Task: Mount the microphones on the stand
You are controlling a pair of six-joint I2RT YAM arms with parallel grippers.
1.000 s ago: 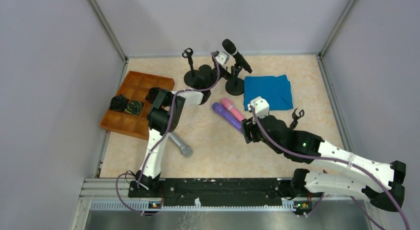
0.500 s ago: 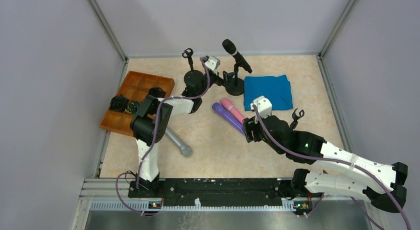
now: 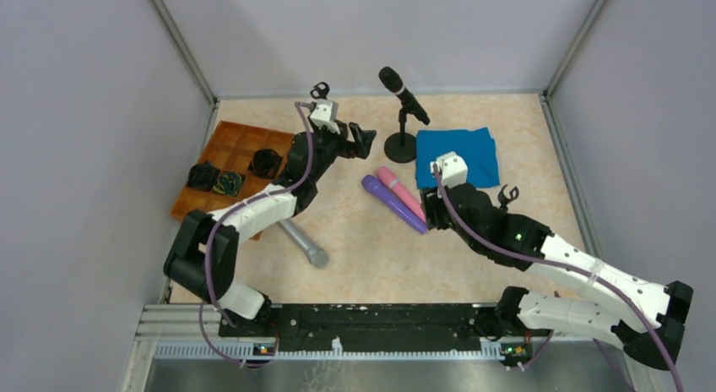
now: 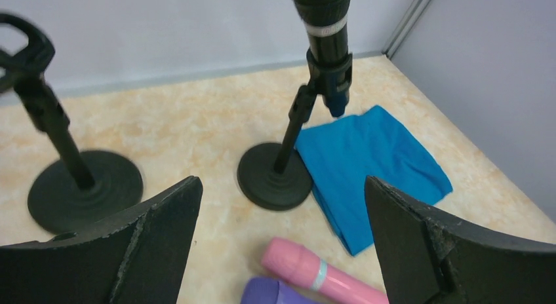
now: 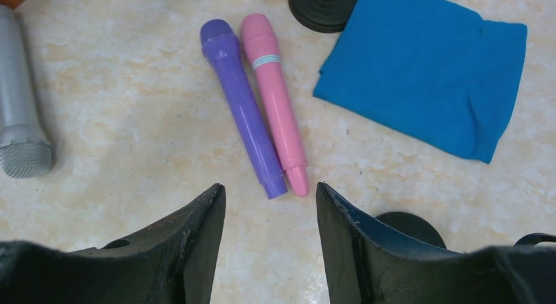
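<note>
- Your left claw [image 4: 280,181] is spread wide with nothing between its jaws; it hangs over the far part of the desk [image 3: 363,265], facing the two far stands
- The black microphone [image 4: 324,29] is clipped into the loaded stand [image 4: 274,176], tilted with its head up and toward the back wall
- The empty stand [image 4: 65,166] is to the left of it, and its clip at the top is bare
- A blue cloth [image 3: 458,155] lies flat on the desk with one edge touching the loaded stand's round base
- The pink microphone [image 5: 275,101] and the purple microphone [image 5: 242,104] lie flat side by side, touching along their length, in the middle of the desk; the pink one is nearer the cloth
- Your right claw [image 5: 270,186] has its jaws parted and grips nothing; it hovers high over the desk near the narrow ends of the pink and purple pair, with bare desk showing between the fingers
- The silver-grey microphone [image 3: 302,242] lies flat on the left part of the desk, well apart from the pair, with its mesh head toward the near edge
- A third stand [image 3: 507,193] is just beside your right arm with its clip bare
- A wooden tray [image 3: 241,143] with square compartments sits at the left edge; three dark bundles [image 3: 203,174] lie in separate compartments, and you cannot tell what they are
</note>
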